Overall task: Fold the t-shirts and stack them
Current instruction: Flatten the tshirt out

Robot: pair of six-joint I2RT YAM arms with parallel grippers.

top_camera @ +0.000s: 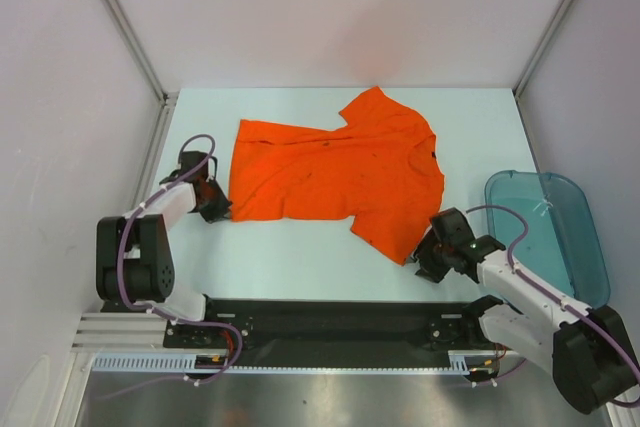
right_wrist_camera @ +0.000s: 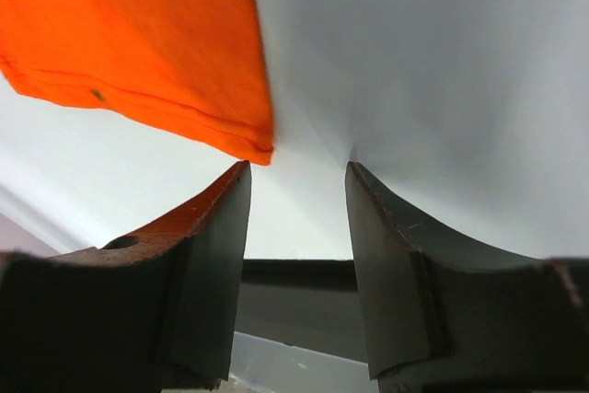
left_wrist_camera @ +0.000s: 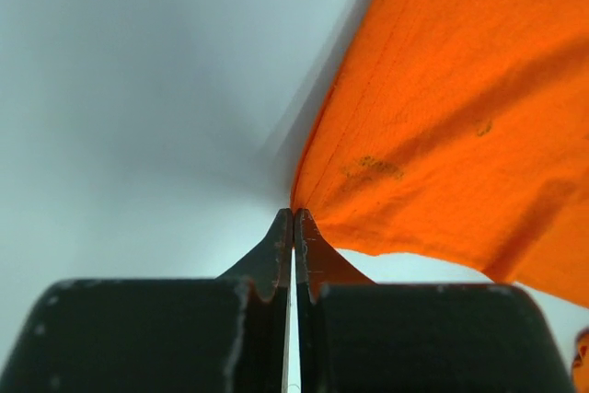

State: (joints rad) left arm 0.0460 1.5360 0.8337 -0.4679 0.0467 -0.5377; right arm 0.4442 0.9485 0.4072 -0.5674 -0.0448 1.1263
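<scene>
A plain bright orange short-sleeved t-shirt of soft fabric (top_camera: 335, 177) lies spread, mostly flat, on the pale tabletop (top_camera: 300, 257), around the middle and a little toward the far side. One sleeve points to the far wall and a lower corner reaches toward the near right. The left gripper (top_camera: 218, 209) sits low at the shirt's near-left corner. In the left wrist view its dark jaws are pressed together with only a hairline between them, pinching the fabric's edge, and creases fan out across the cloth from that pinch. A few small dark specks (left_wrist_camera: 377, 167) show on the fabric close to the tips. The right gripper (top_camera: 422, 259) is just beside the shirt's near-right corner. In the right wrist view its jaws stand well apart, holding nothing, with the hemmed corner of the shirt just beyond the tip of the left-hand finger (right_wrist_camera: 216, 227). A translucent teal plastic bin (top_camera: 545, 227) rests on the tabletop at the right edge, apart from the shirt.
</scene>
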